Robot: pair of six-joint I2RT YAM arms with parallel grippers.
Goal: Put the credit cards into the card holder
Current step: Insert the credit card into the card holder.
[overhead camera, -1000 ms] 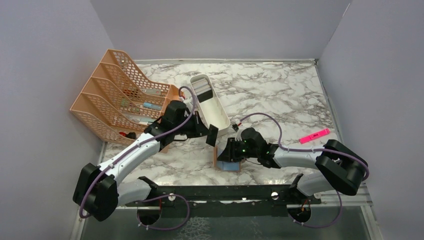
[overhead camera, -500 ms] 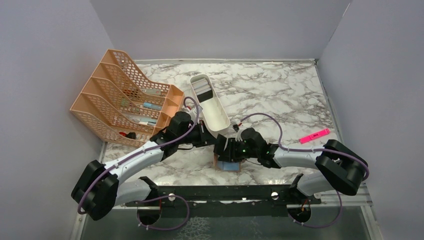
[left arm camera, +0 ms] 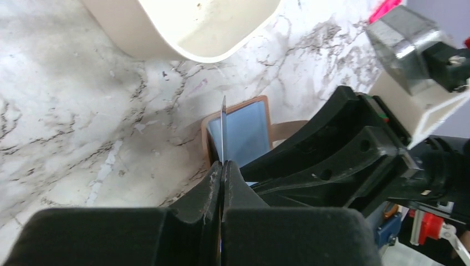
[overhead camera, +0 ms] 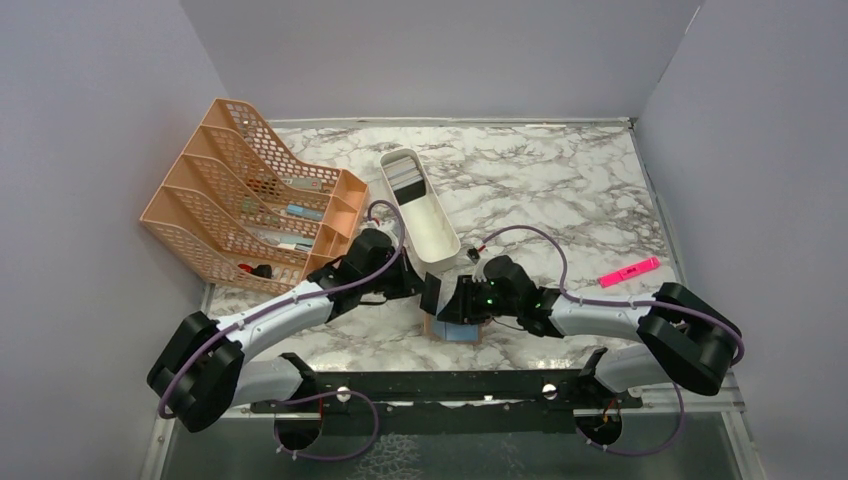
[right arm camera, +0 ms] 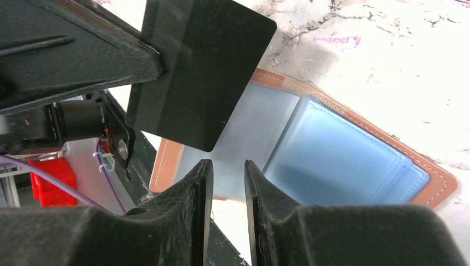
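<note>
The card holder [right arm camera: 354,166] lies open on the marble, tan rim with a light blue lining, and shows under both grippers in the top view [overhead camera: 456,333]. My left gripper [left arm camera: 223,163] is shut on a black credit card [right arm camera: 199,72]. That card stands on edge, thin as a line [left arm camera: 223,127], over the holder's left half. My right gripper [right arm camera: 228,163] hovers at the holder's near edge. Its fingers are partly apart with nothing clamped between them. More credit cards [overhead camera: 405,175] lie at the far end of the white tray.
The white oblong tray [overhead camera: 432,228] sits just behind the grippers, and its rim [left arm camera: 166,52] is close to the left fingers. An orange mesh file rack [overhead camera: 235,195] stands at the left. A pink highlighter [overhead camera: 630,271] lies at the right.
My left gripper has lowered the black card toward the card holder. The right arm has barely moved.
</note>
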